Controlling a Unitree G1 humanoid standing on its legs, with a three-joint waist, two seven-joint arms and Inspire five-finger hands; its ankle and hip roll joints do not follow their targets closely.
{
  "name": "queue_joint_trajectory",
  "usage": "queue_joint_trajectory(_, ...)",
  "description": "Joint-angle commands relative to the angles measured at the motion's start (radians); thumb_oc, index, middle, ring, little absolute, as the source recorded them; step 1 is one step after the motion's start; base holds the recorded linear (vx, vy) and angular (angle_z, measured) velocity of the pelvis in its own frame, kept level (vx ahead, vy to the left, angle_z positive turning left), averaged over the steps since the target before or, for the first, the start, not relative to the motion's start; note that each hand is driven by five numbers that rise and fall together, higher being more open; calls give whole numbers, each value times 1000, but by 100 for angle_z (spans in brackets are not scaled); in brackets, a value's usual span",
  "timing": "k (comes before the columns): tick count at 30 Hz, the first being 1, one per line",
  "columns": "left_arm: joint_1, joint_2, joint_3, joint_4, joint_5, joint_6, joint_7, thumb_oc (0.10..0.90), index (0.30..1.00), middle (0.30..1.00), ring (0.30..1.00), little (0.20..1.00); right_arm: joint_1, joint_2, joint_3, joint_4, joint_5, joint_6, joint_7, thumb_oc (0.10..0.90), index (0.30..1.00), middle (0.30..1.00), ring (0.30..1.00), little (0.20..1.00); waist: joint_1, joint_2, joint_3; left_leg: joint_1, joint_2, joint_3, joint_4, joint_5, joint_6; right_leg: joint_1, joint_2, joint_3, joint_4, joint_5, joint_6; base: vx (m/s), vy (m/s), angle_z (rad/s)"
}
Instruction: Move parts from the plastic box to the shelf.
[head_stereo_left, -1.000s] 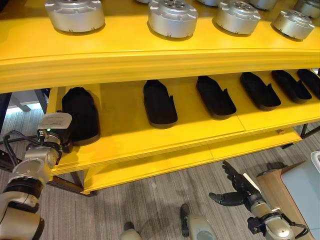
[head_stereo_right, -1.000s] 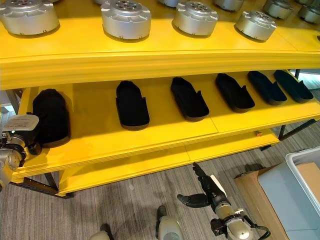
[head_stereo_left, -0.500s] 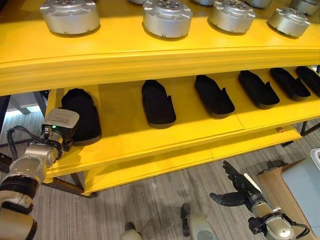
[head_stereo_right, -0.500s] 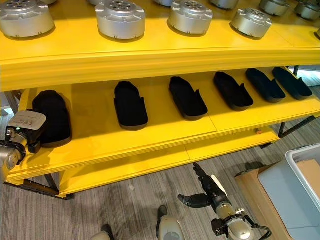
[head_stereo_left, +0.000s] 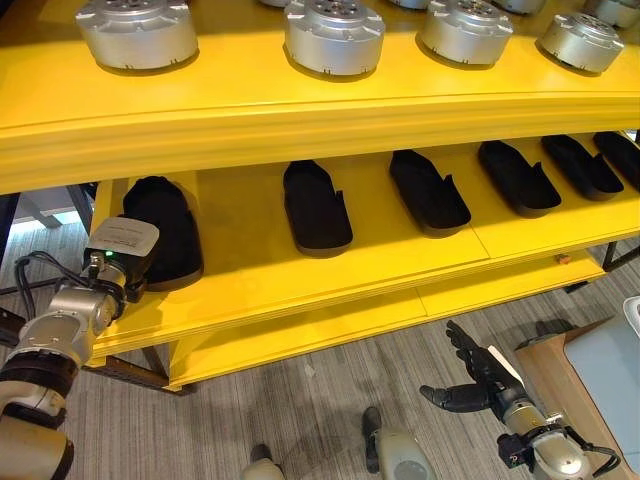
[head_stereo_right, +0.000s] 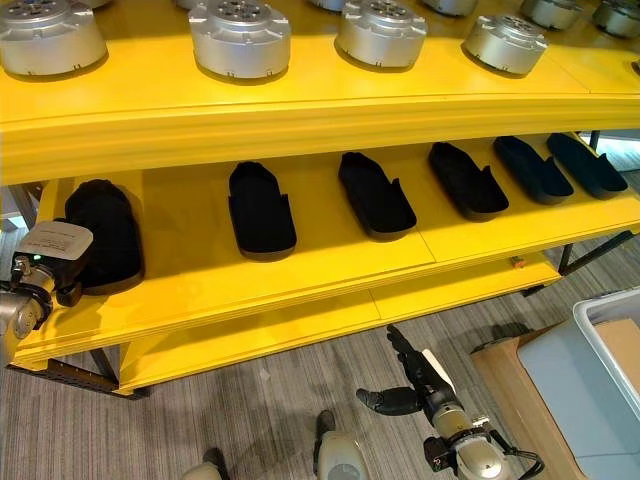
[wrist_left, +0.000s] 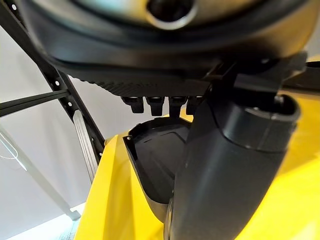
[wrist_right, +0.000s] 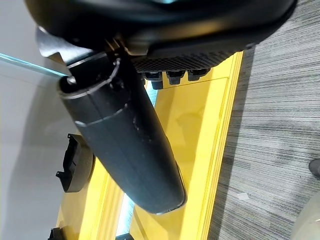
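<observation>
Left hand (head_stereo_left: 150, 262) shifted and turned slightly at black part (head_stereo_left: 162, 232), fingers hidden; right hand (head_stereo_left: 470, 385) fingers spread.

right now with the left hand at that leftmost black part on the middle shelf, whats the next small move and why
Probably draw the left hand back off the shelf: the black part already lies flat there in line with the others, while the right hand hangs open over the floor.

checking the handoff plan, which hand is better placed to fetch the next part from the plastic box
Right, probably. The right hand hangs open and empty above the floor, beside the grey plastic box at the robot's right. The left hand is at the far-left black moulded part on the yellow shelf.
</observation>
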Motion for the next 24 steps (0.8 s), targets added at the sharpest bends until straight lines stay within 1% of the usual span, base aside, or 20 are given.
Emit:
queue_joint_trajectory(1, -128, 137, 52, -57, 37, 26, 62, 900, 1000, 1000, 1000, 1000, -21, -50, -70, -92, 37, -106, -12, 900, 1000, 1000, 1000, 1000, -10, -17, -67, -90, 26, -29, 100, -36, 15, 128, -47, 11, -101, -32, 64, 0, 0, 0)
queue_joint_trajectory(10, -116, 179, 55, -44, 45, 24, 60, 900, 1000, 1000, 1000, 1000, -27, -55, -68, -89, 35, -104, -11, 900, 1000, 1000, 1000, 1000, -7, -14, -65, -97, 24, -28, 105, -35, 16, 124, -50, 12, -100, -31, 64, 0, 0, 0)
queue_joint_trajectory(24, -157, 184, 20, 3, 42, 27, 57, 900, 1000, 1000, 1000, 1000, -25, -60, -67, -84, 37, -103, -9, 900, 1000, 1000, 1000, 1000, -13, -10, -69, -99, 24, -28, 105, -33, 15, 122, -51, 14, -101, -29, 64, 0, 0, 0)
